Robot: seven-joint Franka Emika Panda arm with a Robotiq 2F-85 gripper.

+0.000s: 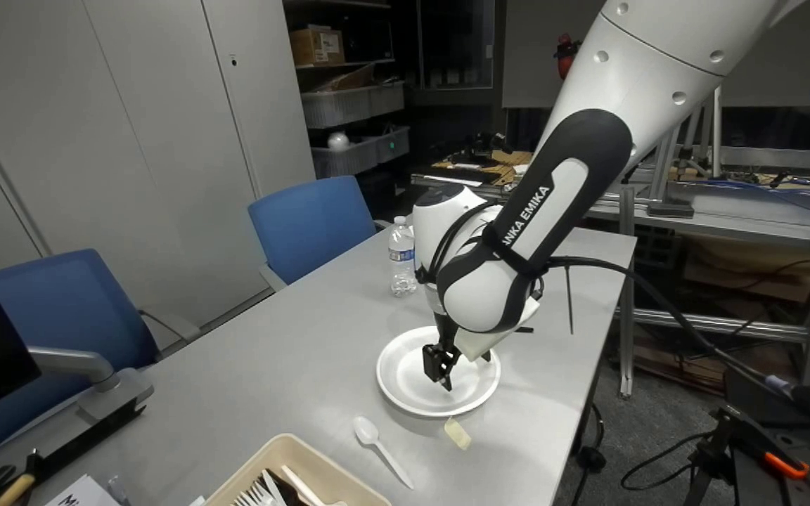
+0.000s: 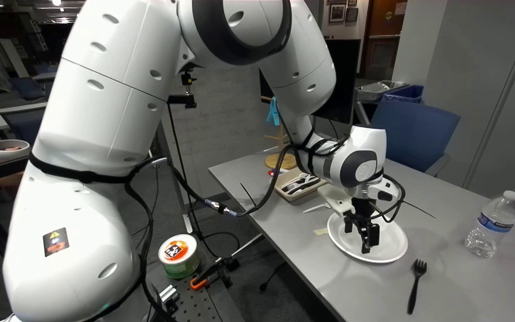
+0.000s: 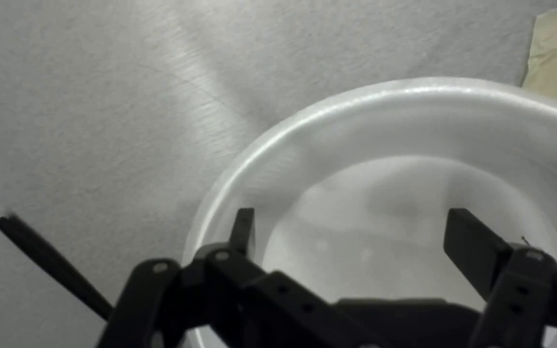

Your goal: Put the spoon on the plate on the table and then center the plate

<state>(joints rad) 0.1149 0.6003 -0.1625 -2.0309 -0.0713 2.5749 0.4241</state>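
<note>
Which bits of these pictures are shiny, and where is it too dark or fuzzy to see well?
Wrist view: pale glare streaks the grey table, shine runs along the rim of the white plate, and the gripper is nearly black; in an exterior view, the shelves sink into gloom; in both exterior views, the print on the water bottle is too fuzzy to read.

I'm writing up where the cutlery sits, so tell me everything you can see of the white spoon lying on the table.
The white spoon is one piece, smooth and plastic-looking, with an oval bowl. In an exterior view its slim, straight handle shows while the bowl is hidden; the wrist view lacks it. It lies on the grey table, between the beige tray and the white plate, touching neither, bowl end nearer the plate. Only the table visibly touches it, and nothing grips it.
</note>
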